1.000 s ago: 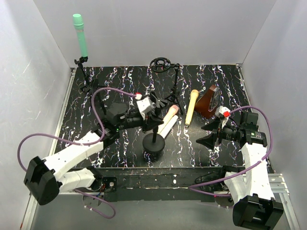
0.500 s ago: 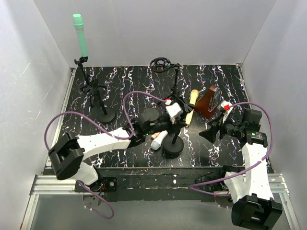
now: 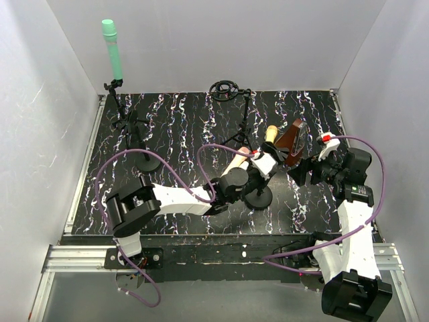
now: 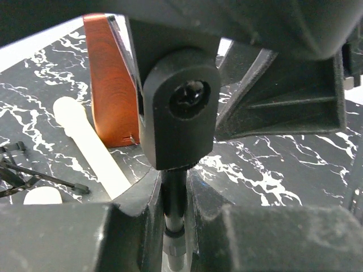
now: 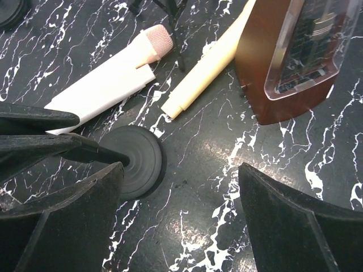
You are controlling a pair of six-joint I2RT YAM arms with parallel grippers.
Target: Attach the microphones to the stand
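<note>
- Left hand point(image 3: 263, 163) is pinched on the thin pole of the round-based stand point(image 3: 258, 196), just under its clip point(image 4: 178, 113).
- Across the counter point(image 3: 174, 114), that stand has shifted: a second ago it stood near the middle, and I have dragged it rightward, close to my right hand point(image 3: 303, 171).
- Spread wide and empty, my right hand hovers just beside the stand's base, facing it.
- Behind them the brown wedge point(image 3: 293, 142) sits untouched.
- Far back on the left, the mint green microphone point(image 3: 112, 48) is already upright on its own stand.
- Lying flat behind the moved stand are the yellow microphone point(image 3: 270, 136), the white microphone point(image 5: 99, 92) and the peach-pink microphone point(image 3: 234, 163), none clipped.
- As I judge it, the move brings the empty clip within both arms' reach, so I can steady the pole while my right fetches a microphone.
</note>
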